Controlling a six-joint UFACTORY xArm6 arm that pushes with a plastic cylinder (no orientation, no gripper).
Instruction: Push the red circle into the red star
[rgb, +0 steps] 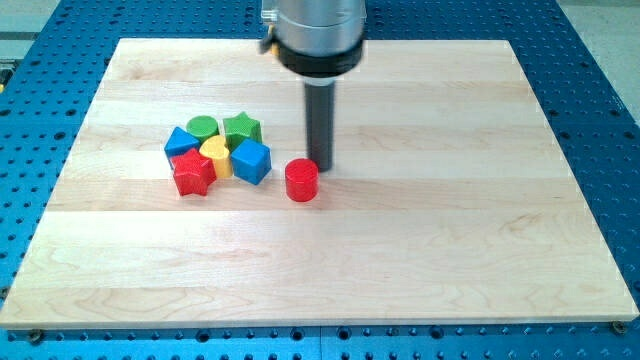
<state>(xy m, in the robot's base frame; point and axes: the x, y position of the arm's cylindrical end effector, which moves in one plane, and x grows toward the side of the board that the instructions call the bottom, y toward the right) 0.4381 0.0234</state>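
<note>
a: where is the red circle block (302, 181) on the pale wooden bench (420, 240)?
b: near centre — my tip (319, 165) just beside its upper right; the end effector in view.
a: and the red star block (193, 174)?
b: left, in a cluster touching a yellow block (216, 154).

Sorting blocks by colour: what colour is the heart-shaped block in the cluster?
Yellow: the heart block shows in the camera view.

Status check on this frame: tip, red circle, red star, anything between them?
My tip just upper right of red circle, close beside it. Red star at cluster's lower left. Blue cube near the direct path between them.
</note>
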